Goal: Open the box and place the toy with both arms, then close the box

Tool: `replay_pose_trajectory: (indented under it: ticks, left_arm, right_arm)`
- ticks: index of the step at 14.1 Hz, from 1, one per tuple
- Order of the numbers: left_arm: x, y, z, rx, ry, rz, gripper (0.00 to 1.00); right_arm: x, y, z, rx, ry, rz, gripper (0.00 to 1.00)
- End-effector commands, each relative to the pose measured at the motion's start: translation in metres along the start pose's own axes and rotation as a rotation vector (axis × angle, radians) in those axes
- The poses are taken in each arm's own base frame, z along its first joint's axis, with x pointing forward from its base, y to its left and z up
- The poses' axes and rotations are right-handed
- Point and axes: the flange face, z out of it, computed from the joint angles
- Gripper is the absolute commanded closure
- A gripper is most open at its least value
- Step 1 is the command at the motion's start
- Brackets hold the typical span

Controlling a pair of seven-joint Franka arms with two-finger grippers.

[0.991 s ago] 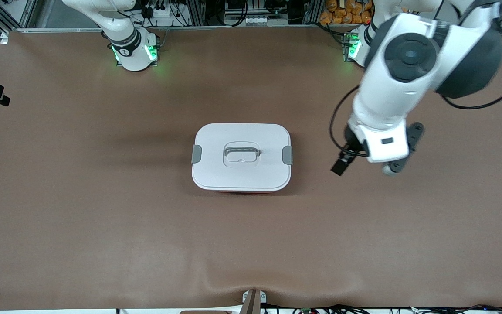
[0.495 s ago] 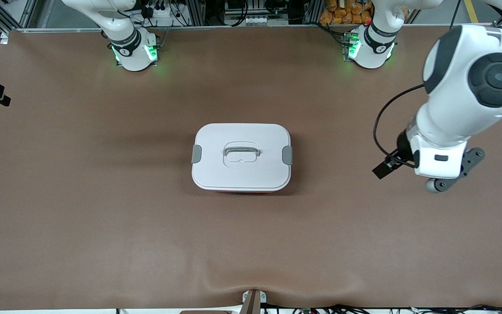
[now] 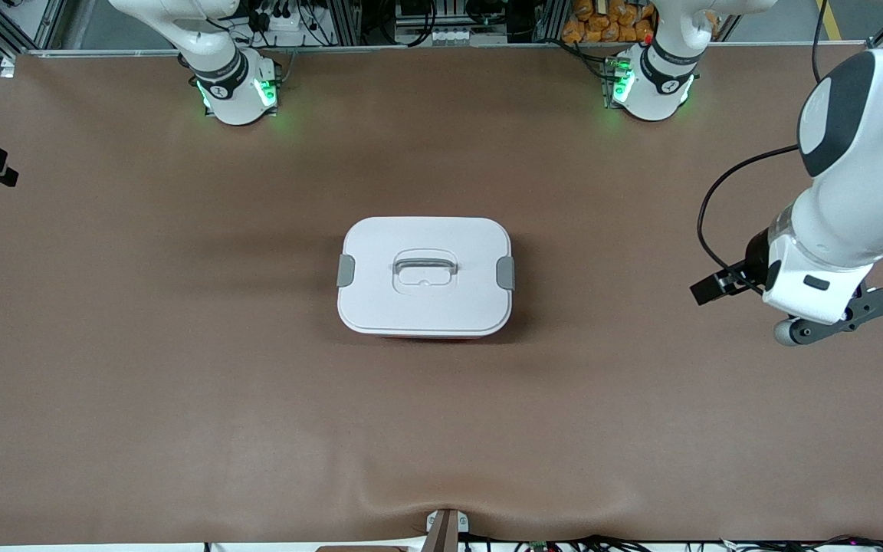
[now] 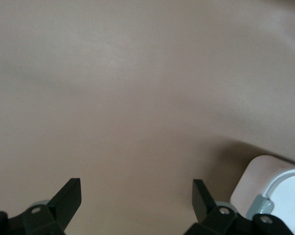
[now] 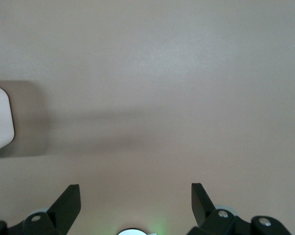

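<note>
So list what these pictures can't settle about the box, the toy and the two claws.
- Toy: in no view; whether it sits inside the box cannot be told, since the white lid covers it.
- Box in the wrist views: only a corner, cut off by the frame edge.
- Left claw: front view shows its fingers only in part, beside the wrist.
- Right claw: out of the front view; only a fingertip shows.

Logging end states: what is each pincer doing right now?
Left pincer: open, holding nothing, over bare table toward the left arm's end.
Right pincer: open, holding nothing, over bare table.
</note>
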Motion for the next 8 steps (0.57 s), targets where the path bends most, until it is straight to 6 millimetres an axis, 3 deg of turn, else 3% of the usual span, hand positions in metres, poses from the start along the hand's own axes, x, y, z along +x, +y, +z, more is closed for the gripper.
replay_pose_trajectory:
  ticks: [1, 4, 8]
  left_arm:
    - [-0.009, -0.036, -0.021, -0.001, -0.006, 0.082, 0.0]
    - [-0.021, -0.061, -0.033, -0.01, -0.002, 0.091, 0.0]
    - [-0.051, -0.071, -0.046, -0.016, 0.039, 0.131, 0.0]
  right_arm:
    - [-0.002, 0.001, -0.007, -0.002, 0.002, -0.006, 0.0]
    - [-0.004, -0.001, -0.008, 0.0, -0.005, -0.003, 0.0]
    - [-0.003, -0.009, -0.008, 0.048, 0.0, -0.018, 0.0]
